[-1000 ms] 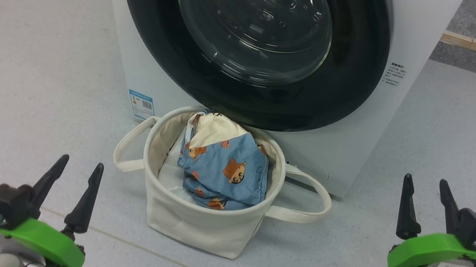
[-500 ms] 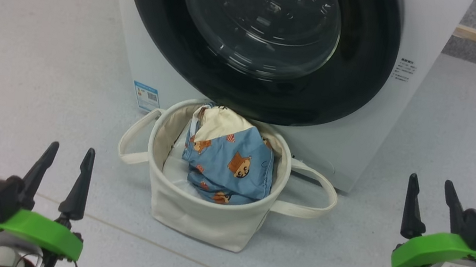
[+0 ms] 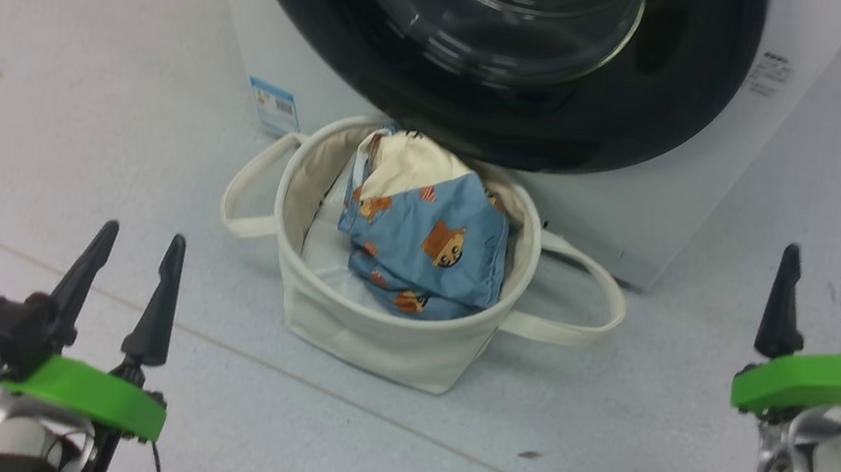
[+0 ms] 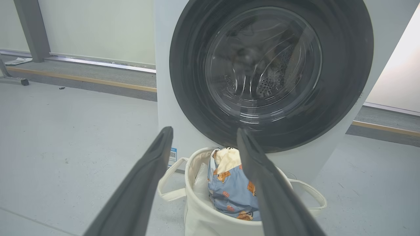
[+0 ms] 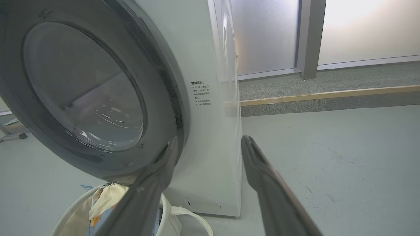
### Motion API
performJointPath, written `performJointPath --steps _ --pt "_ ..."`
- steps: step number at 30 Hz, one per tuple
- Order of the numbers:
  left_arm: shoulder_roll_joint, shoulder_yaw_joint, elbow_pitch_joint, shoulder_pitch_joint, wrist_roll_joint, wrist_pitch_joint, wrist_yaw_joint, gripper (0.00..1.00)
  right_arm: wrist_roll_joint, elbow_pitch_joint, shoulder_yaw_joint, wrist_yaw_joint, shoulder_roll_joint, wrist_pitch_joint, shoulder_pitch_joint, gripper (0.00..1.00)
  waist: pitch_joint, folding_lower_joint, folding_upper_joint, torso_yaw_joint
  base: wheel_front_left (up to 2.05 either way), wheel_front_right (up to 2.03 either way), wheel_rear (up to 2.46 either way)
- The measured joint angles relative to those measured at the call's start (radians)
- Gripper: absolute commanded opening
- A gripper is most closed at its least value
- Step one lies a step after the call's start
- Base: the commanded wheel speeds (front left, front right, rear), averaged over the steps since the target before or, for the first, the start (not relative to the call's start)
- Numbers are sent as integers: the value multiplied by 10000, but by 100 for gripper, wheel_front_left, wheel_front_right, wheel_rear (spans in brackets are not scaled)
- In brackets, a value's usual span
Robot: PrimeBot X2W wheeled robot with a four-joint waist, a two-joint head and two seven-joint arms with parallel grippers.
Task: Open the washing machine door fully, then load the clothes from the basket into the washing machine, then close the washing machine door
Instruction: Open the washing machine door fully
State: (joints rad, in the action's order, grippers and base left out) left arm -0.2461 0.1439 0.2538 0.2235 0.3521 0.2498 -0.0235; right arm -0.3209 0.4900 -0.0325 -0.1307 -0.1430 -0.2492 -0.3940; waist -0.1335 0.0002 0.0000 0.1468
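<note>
Washing machine door (image 3: 486, 35): looks shut, flush with the front of the washing machine (image 3: 687, 202); which edge offers a grip cannot be told.
Basket (image 3: 370, 338): on the floor just before the machine, beneath the door's lower rim.
Clothes (image 3: 427, 246): heaped in the basket, with the cream lining toward the machine.
Left gripper (image 3: 143, 233): fingers spread wide and empty, well out from the machine's left front.
Right gripper (image 3: 821, 259): fingers apart and holding nothing, out from the machine's right front corner.
Risk, door: the glossy rim may let a fingertip slip off during the pull.
Risk, swing: the door probably sweeps just above the basket and could brush the heaped cloth.
Risk, handles: the loop handle (image 3: 596, 298) on the machine's right side could catch a low finger.
Edges: the machine's right vertical corner stands close to the right arm's path.
Open room: bare floor (image 3: 72, 88) lies to both sides of the machine.
</note>
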Motion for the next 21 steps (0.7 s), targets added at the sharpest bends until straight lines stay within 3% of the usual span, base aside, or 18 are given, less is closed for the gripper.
performJointPath --steps 2,3,4,10,14,15,21 --pt "90 -35 -100 168 -65 0 90 100 -117 17 -132 0 -2 0 -281 96 -236 1 0 67 0 0 0" --pt "148 -67 -169 263 -105 0 165 100 -255 10 -184 0 -10 0 -438 82 -362 0 0 110 0 0 0" --pt "213 -125 -230 337 -159 0 205 100 -345 17 -226 0 -27 0 -591 3 -481 1 0 152 0 0 0" --pt "353 -265 -244 634 -343 0 468 100 -1960 88 -604 0 -130 -2 -1476 0 -1100 1 0 380 0 0 0" --pt "562 -337 -372 871 -543 0 673 100 -3655 105 -815 0 -428 61 -2275 0 -1594 0 0 576 0 0 0" --pt "633 -449 -627 979 -708 0 721 100 -4546 50 -915 0 -606 282 -2683 0 -1850 0 0 662 0 0 0" --pt "857 -867 -905 1277 -1057 52 953 100 -6583 59 -1133 2 -1087 1185 -3803 0 -2585 0 0 843 0 0 0"
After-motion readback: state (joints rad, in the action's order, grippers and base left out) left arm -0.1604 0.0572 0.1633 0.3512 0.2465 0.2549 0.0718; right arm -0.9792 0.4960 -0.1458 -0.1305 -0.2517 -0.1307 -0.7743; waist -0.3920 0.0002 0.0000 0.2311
